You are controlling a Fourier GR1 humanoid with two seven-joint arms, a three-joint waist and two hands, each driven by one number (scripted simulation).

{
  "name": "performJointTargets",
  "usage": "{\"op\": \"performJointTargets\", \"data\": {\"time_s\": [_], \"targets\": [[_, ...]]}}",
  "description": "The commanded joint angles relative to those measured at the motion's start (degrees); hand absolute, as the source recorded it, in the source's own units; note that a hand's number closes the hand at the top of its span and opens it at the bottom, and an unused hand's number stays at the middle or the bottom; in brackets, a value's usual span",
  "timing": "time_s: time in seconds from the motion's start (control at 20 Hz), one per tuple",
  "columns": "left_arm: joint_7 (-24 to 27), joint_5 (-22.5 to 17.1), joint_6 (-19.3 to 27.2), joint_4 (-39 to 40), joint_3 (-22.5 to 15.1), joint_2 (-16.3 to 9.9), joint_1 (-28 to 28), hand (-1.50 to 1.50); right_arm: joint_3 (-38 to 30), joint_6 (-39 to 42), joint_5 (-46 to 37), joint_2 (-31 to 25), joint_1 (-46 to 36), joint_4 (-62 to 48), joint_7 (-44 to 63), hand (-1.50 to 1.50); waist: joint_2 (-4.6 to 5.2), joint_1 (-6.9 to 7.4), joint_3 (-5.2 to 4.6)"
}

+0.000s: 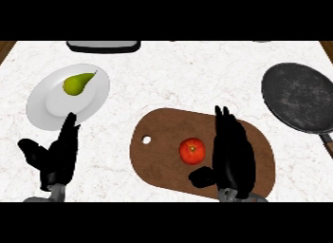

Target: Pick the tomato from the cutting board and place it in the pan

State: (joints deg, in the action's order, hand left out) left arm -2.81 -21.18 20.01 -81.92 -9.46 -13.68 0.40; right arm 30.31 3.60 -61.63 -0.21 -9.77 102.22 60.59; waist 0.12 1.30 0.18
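fingers (225, 124) of the right hand (233, 159) stand straight and extended, nothing held; the thumb juts toward the tomato (192, 151), which lies just beside them on the thumb side, apart from the palm as far as can be seen. the tomato rests on the cutting board (161, 142), not yet lifted. judgement: the hand is set alongside the fruit, palm facing it, so that fingers and thumb can close round it; the approach step appears in hand, the grasp not yet made. the pan (302, 97) sits beyond and outward of these fingers, well apart, handle trailing toward the near edge, its bowl unobstructed for the placement. the left hand (57, 156) rests open, fingers up, near the plate (50, 111) carrying a pear (76, 84); it holds nothing. a dark-rimmed light grey tray (103, 46) lies at the far edge of the worktop (183, 76). count: one tomato, one board, one pan, one plate, one pear, one tray, two hands.
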Motion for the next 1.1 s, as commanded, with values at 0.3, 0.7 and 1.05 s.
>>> {"op": "performJointTargets", "data": {"time_s": [0.3, 0.7, 1.05], "targets": [[-0.4, -0.4, -1.6, 0.2, -1.9, 2.6, 2.4, 0.0, -4.7, 15.3, 13.2, 0.2, -14.3, -12.1, 11.1, -1.5, 0.14, 0.04, -0.26], [1.7, 0.3, -2.1, 2.3, -0.3, 2.5, 4.6, 0.0, -6.1, 19.2, 22.4, 0.2, -13.5, -10.5, 13.1, -1.5, -0.2, -1.27, -0.24], [-1.5, 1.3, -1.3, 2.3, 0.4, 3.3, 0.9, 0.0, -2.4, 13.5, 20.4, 0.2, -14.4, -10.6, 12.3, -1.5, -0.15, -1.23, -0.2]]}}
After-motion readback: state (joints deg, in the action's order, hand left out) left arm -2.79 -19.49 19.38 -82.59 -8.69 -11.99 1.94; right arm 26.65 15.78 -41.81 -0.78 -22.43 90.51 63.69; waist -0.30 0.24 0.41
